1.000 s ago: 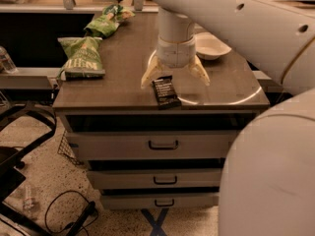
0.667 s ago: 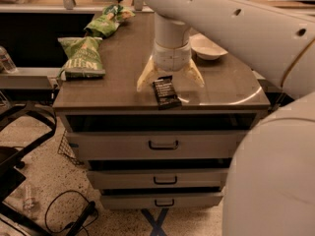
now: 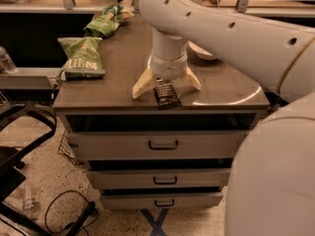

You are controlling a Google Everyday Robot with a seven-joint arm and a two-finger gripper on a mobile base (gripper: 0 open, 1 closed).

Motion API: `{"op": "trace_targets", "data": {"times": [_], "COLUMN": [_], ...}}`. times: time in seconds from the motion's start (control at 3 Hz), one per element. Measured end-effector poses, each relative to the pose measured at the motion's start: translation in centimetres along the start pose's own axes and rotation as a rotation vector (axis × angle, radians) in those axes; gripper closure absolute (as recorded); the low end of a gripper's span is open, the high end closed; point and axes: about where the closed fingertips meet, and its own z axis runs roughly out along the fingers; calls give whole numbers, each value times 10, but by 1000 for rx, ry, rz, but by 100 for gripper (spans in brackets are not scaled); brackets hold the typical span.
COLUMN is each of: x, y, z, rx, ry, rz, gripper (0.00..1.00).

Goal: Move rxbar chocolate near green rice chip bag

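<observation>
The rxbar chocolate (image 3: 167, 94), a dark flat bar with pale lettering, lies at the front edge of the brown cabinet top (image 3: 123, 68). My gripper (image 3: 166, 84) stands right over its far end. The two cream fingers (image 3: 142, 84) are spread wide, one on each side of the bar, tips resting near the surface. The green rice chip bag (image 3: 105, 22), light green and narrow, lies at the back left of the top, far from the bar.
A broader, darker green bag with pale lettering (image 3: 80, 57) lies on the left side. A white bowl (image 3: 201, 51) sits behind my arm on the right. Drawers (image 3: 162, 144) are below. A black chair (image 3: 19, 146) and cables are on the floor at left.
My arm has shifted slightly left. The gripper stays low over the bar with fingers spread. The bar has not moved.
</observation>
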Motion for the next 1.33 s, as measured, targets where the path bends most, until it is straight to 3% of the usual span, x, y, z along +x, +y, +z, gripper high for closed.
{"op": "trace_targets", "data": {"times": [1.0,1.33], "x": [-1,-2], "y": [0,0], "z": [-21,-35], "rx": [0,0], "ry": [1,1], "rz": [-3,-3], "gripper": [87,100]}}
